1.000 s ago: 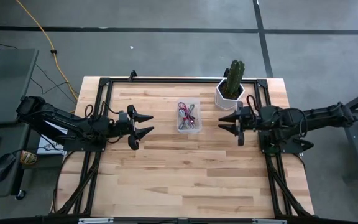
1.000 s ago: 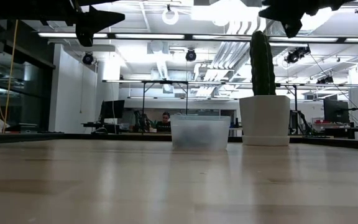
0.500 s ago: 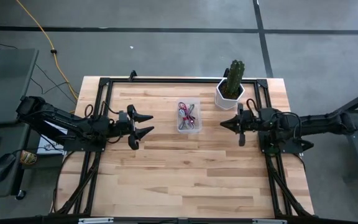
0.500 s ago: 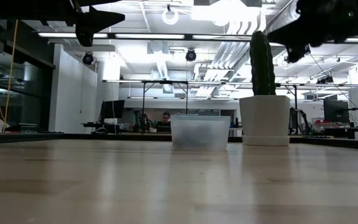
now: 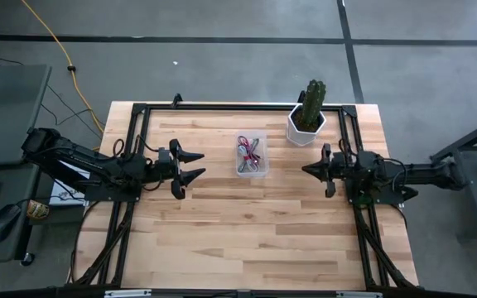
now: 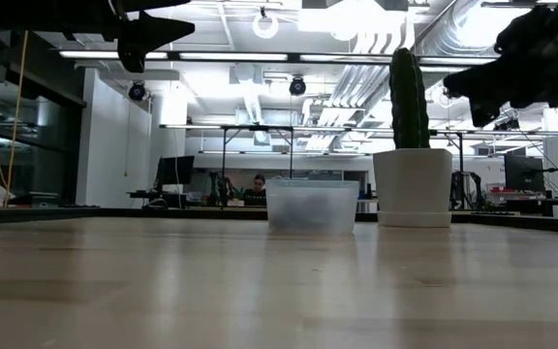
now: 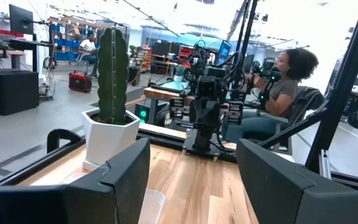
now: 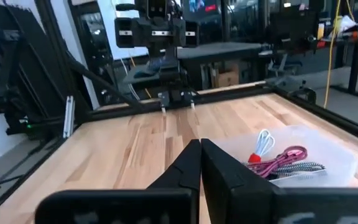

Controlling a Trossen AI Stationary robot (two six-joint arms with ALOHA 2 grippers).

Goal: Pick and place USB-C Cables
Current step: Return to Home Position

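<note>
The USB-C cables (image 5: 251, 153) lie bundled together inside a small clear box (image 5: 263, 171) at the table's far middle. The right wrist view shows a whitish cable, a pink-red one and a dark braided one (image 8: 283, 163). My left gripper (image 5: 199, 164) hovers open, left of the box and pointing at it. My right gripper (image 5: 304, 170) is shut and hovers right of the box, its fingers closed together (image 8: 199, 163). Neither gripper touches anything.
A cactus in a white pot (image 5: 307, 122) stands at the far right, close to my right arm. A black frame (image 5: 222, 108) runs along the table's edges. The near half of the wooden table (image 5: 247, 240) is bare. A person (image 7: 284, 81) sits beyond the table.
My right gripper has shut, drawn back from the box toward the table's right edge, and come down lower. The left arm, the box and the cables have kept still.
</note>
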